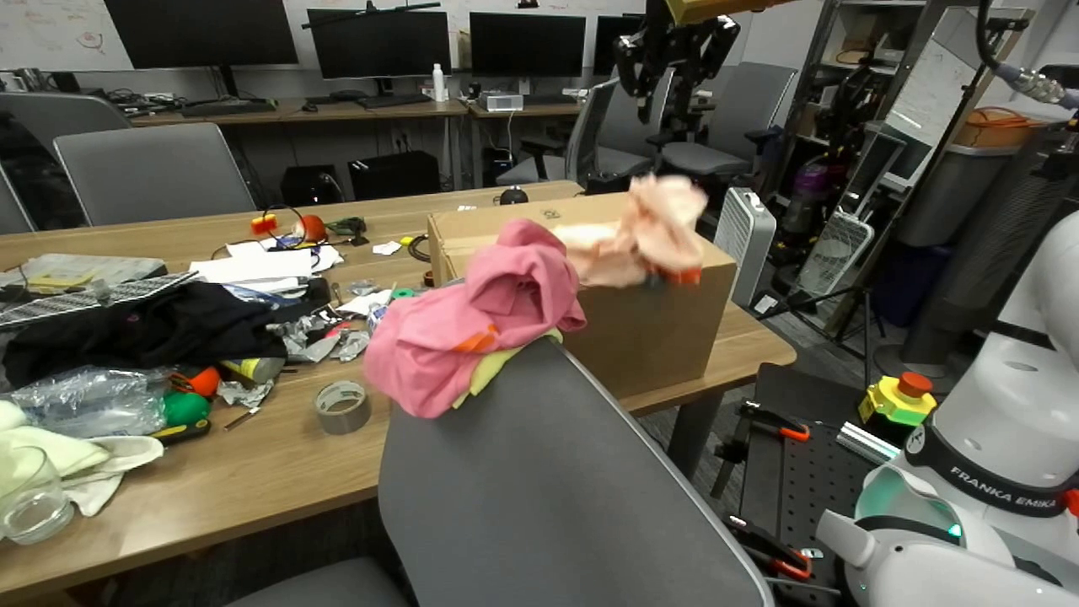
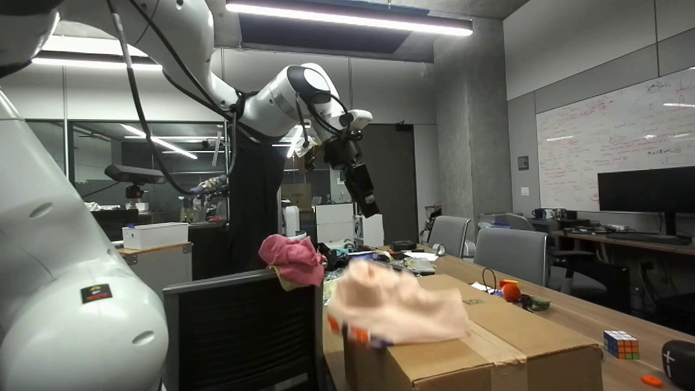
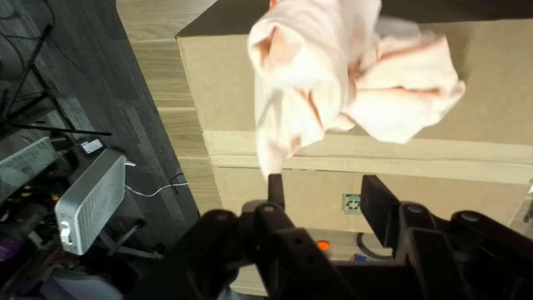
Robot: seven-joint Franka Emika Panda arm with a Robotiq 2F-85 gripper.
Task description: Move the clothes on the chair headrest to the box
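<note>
Found pale peach cloth [image 2: 399, 309] bunched over top and one edge of cardboard box [image 1: 649, 337] in both exterior views. Cannot confirm full contact, owing to blur. Observed fingers [image 3: 379, 208] parted wide above box, gripping nothing, well apart from peach cloth in both exterior views. Seen between tips in wrist view: box top and green printed mark [image 3: 352, 204]. Located pink cloth [image 1: 459, 308] draped over top of grey chair [image 1: 539, 480], near box, with yellow cloth [image 1: 496, 365] showing from underneath. Recorded box standing on wooden surface [image 1: 270, 489], with top closed and taped. Noted also on surface: tape roll [image 1: 344, 421], black cloth [image 1: 169, 337], clear crumpled plastic [image 1: 93, 405], drinking glass [image 1: 34, 512] and, in an exterior view, puzzle cube [image 2: 621, 345] near box. Observed arm [image 2: 271, 111] held high in an exterior view.
</note>
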